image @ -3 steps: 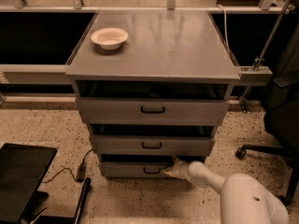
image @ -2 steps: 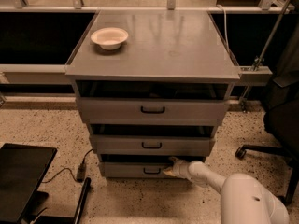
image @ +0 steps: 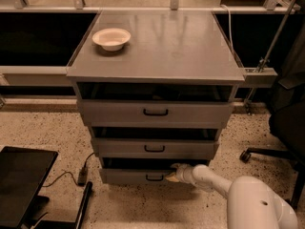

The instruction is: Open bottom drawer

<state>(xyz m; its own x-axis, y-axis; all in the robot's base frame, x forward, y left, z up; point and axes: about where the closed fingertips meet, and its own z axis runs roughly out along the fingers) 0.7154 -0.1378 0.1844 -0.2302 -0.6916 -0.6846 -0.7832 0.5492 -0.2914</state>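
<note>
The grey metal cabinet has three drawers, all pulled out a little. The bottom drawer [image: 128, 176] is the lowest and narrowest front, with a small black loop handle [image: 154, 178]. My gripper [image: 172, 173] sits at the end of the white arm reaching in from the lower right. Its tan tips are right next to the handle's right end, at the top edge of the bottom drawer's front.
A white bowl [image: 111, 38] stands on the cabinet top [image: 181, 46] at the back left. A black flat object [image: 21, 180] and a cable [image: 71, 173] lie on the floor to the left. A black chair base [image: 279, 154] stands to the right.
</note>
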